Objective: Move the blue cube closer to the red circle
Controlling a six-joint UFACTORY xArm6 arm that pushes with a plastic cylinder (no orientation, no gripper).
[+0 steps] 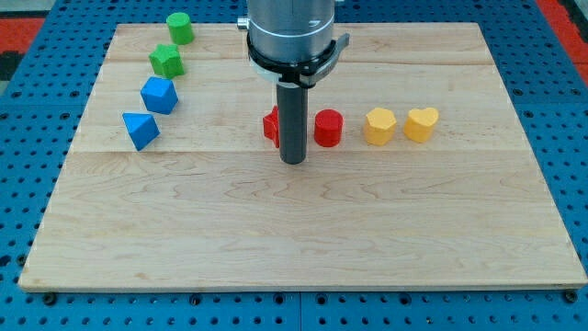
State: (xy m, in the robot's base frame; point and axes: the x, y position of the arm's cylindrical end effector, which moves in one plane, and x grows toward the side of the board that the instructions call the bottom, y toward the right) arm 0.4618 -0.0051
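Look at the wooden board (pixel 303 239). It fills most of the picture.

Start at the left side. In the upper left you see four blocks in a slanted row. The lowest one is a blue block (pixel 141 130) with a pointy, wedge-like shape. Just above it and a bit to the right sits the blue cube (pixel 159 95). The two blue ones are near each other, but you cannot tell if they touch. Above the cube is a green block (pixel 167 61) with bumpy, star-like edges. Higher up still, near the top edge of the board, is a green round block (pixel 180 28).

Now look at the middle. The big grey arm (pixel 292 32) comes down from the top of the picture. The dark rod hangs from it. My tip (pixel 292 162) rests on the board. The arm has no gripper, so there is nothing to be open or closed. Behind the rod, on its left, peeks a red block (pixel 271 126); its shape is partly hidden. Just to the right of the rod is the red circle (pixel 328 128). My tip sits just below the gap between these two red blocks. The blue cube is well apart from the red circle, far off to the left.

On the right side you see two yellow blocks side by side. The first is a yellow block (pixel 379 126) with flat sides. The second is a yellow heart (pixel 421 123).
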